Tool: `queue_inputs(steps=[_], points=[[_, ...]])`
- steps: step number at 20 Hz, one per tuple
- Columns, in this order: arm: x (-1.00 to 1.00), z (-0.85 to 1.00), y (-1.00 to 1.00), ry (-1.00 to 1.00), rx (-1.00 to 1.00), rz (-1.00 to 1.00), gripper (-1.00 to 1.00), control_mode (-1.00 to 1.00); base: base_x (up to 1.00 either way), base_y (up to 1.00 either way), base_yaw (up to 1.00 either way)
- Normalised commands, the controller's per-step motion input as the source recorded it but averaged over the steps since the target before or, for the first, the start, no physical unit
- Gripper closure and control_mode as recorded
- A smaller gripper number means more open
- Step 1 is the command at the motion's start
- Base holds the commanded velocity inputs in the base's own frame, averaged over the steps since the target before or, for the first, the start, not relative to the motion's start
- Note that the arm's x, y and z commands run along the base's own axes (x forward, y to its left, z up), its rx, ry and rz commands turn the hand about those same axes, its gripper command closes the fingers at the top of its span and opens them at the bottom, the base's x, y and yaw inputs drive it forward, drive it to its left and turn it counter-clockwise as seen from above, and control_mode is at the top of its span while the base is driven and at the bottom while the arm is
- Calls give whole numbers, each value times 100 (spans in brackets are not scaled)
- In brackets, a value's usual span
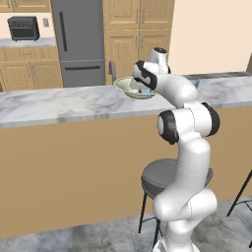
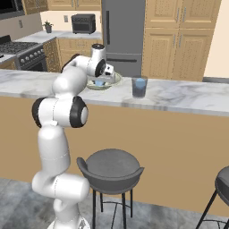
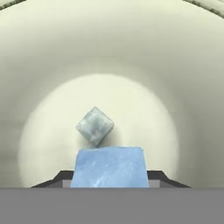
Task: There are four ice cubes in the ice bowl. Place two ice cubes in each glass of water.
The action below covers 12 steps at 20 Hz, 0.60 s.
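My gripper (image 3: pixel 109 177) is inside the pale yellowish-green ice bowl (image 3: pixel 43 65), its dark fingers (image 3: pixel 61 178) pressed to both sides of a pale blue ice cube (image 3: pixel 109 168). A second, greyer ice cube (image 3: pixel 95 126) lies tilted on the bowl's bottom just beyond it. In the base views the bowl (image 1: pixel 127 87) (image 2: pixel 112 82) sits on the marble counter with the hand (image 1: pixel 144 81) (image 2: pixel 102 71) over it and the held ice cube (image 2: pixel 99 82) showing blue. One glass of water (image 2: pixel 139 86) stands right of the bowl; a bit of it (image 1: pixel 195 83) peeks past my arm.
The long marble counter (image 1: pixel 59 103) (image 2: pixel 188 98) tops a wooden island. Grey stools (image 1: pixel 162 177) (image 2: pixel 112 167) stand in front of it by my base. Behind are a steel fridge (image 1: pixel 78 39), wooden cabinets, a toaster oven (image 1: pixel 23 28) and a stove (image 2: pixel 15 49).
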Motion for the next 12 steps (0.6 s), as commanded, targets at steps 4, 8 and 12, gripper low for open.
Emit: queue_inputs(steps=[4, 8, 12], points=[[-2, 34, 0, -19, 1, 0, 100, -100, 0, 0, 0], [-8, 52, 0, -27, 0, 0, 100, -100, 0, 0, 0], [-23, 49, 0, -30, 0, 0, 100, -100, 0, 0, 0]])
